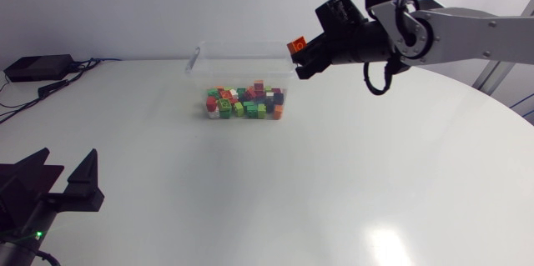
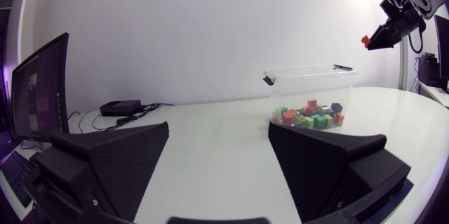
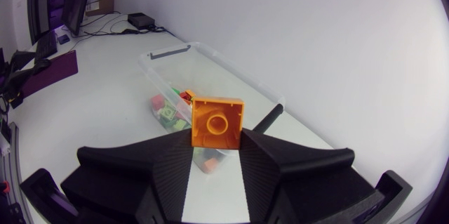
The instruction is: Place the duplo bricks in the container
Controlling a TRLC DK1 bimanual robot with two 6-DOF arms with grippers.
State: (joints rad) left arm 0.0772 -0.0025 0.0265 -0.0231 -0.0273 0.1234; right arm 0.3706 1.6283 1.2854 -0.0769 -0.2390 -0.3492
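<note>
- While moving toward the clear container (image 1: pixel 198 64), the right gripper (image 1: pixel 300 54) is clamping an orange duplo brick (image 1: pixel 295 46) between both fingers.
- Other bricks (image 1: pixel 246 102) are lying inside it.
- The left gripper (image 1: pixel 64 173) is sitting with fingers spread wide.

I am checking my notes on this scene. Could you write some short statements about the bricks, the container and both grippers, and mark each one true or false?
1. The right gripper is shut on an orange brick. True.
2. The container holds no bricks yet. False: many coloured bricks already lie on its bottom.
3. The left gripper is carrying a brick. False: its fingers stand apart with nothing between them, low near the table's edge.
4. The orange brick is in the air, higher than the container's rim, not lying inside. True.
</note>
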